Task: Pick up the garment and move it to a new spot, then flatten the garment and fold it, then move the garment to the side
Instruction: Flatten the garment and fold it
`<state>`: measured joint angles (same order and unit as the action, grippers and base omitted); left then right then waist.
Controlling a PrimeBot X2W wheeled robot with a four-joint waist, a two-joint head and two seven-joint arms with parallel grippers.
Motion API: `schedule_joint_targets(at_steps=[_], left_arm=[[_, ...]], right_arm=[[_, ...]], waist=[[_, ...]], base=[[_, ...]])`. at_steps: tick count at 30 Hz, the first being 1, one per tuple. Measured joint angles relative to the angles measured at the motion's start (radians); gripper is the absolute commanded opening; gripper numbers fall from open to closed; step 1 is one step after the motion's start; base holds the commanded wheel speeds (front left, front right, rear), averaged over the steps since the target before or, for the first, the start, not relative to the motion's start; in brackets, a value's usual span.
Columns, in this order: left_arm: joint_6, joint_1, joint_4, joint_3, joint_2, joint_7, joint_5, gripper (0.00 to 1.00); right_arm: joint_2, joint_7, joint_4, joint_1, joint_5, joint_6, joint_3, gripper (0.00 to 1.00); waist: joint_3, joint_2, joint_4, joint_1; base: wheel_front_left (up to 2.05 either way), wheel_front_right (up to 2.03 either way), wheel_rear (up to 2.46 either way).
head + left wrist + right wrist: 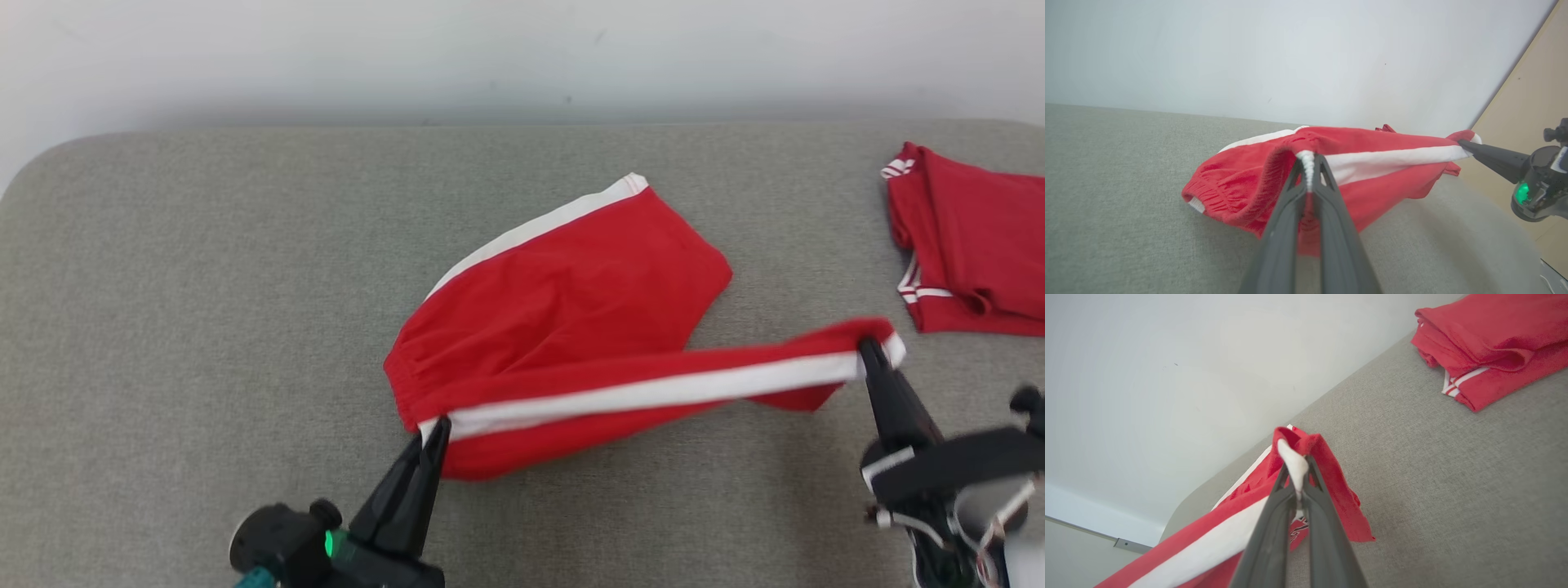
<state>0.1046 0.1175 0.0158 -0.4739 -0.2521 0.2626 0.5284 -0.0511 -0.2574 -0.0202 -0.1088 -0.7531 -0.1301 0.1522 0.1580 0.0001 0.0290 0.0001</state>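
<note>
Left wrist view: gathered waistband (1229,192) of garment (1392,183)

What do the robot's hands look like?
Each is a pincer, not a hand. The left gripper has two long black fingers that taper to a thin tip, rising from a rounded black body with a glowing green light and a teal part below. The right gripper has the same dark fingers, a black band edged in white, and thin white cables behind it.
</note>
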Motion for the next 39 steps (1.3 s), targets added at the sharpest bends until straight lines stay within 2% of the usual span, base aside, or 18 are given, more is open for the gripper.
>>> schedule_joint_targets(at_steps=[8, 15, 21, 28, 29, 30, 31, 32, 36, 39], left_arm=[[0.019, 0.168, 0.107, 0.034, 0.065, 0.0, 0.0, 0.0], [0.021, 0.317, 0.25, 0.052, 0.12, 0.0, -0.002, 0.0], [0.025, 0.429, 0.333, 0.023, 0.149, 0.0, 0.01, 0.0], [0.025, 0.489, 0.389, 0.028, 0.161, 0.0, 0.014, 0.0], [0.025, 0.494, 0.401, 0.023, 0.162, 0.0, 0.014, 0.0], [0.025, 0.499, 0.41, 0.018, 0.164, 0.0, 0.014, 0.0], [0.025, 0.502, 0.416, 0.017, 0.166, 0.0, 0.014, 0.45], [0.025, 0.503, 0.421, 0.017, 0.167, 0.0, 0.013, 1.0], [0.025, 0.496, 0.427, 0.027, 0.167, 0.0, -0.002, 1.0], [0.026, 0.451, 0.42, 0.044, 0.163, 0.0, -0.03, 1.0]], right_arm=[[-0.001, -0.014, 0.273, -0.355, 0.105, 0.0, -0.019, 0.0], [-0.026, 0.046, 0.555, -0.635, 0.209, 0.0, -0.064, 0.0], [-0.054, 0.121, 0.791, -0.81, 0.288, 0.0, -0.074, 0.0], [-0.065, 0.188, 0.961, -0.938, 0.339, 0.0, -0.097, 0.0], [-0.066, 0.188, 0.993, -0.949, 0.342, 0.0, -0.096, 0.04], [-0.07, 0.193, 1.021, -0.958, 0.351, 0.0, -0.099, 0.51], [-0.071, 0.208, 1.039, -0.964, 0.36, 0.0, -0.102, 1.0], [-0.072, 0.218, 1.056, -0.972, 0.36, 0.0, -0.107, 1.0], [-0.071, 0.254, 1.083, -0.977, 0.359, 0.0, -0.163, 1.0], [-0.1, 0.286, 1.077, -0.954, 0.357, 0.0, -0.229, 1.0]], waist=[[0.052, 0.0001, 0.051, 0.0001], [0.111, 0.0001, 0.107, 0.0001], [0.166, 0.0001, 0.156, 0.0001], [0.217, 0.0001, 0.189, 0.0001], [0.223, 0.0001, 0.191, 0.0001], [0.229, 0.0001, 0.194, 0.0001], [0.232, 0.0002, 0.195, 0.0002], [0.233, 0.0003, 0.196, 0.0002], [0.217, 0.0001, 0.193, -0.0001], [0.192, 0.0002, 0.187, -0.0001]], base=[[0.0, 0.0, 0.0], [0.0, 0.0, 0.0], [0.0, 0.0, 0.0], [0.0, 0.0, 0.0], [0.0, 0.0, 0.0], [0.0, 0.0, 0.0], [0.0, 0.0, 0.0], [0.0, 0.0, 0.0], [0.0, 0.0, 0.0], [0.0, 0.0, 0.0]])
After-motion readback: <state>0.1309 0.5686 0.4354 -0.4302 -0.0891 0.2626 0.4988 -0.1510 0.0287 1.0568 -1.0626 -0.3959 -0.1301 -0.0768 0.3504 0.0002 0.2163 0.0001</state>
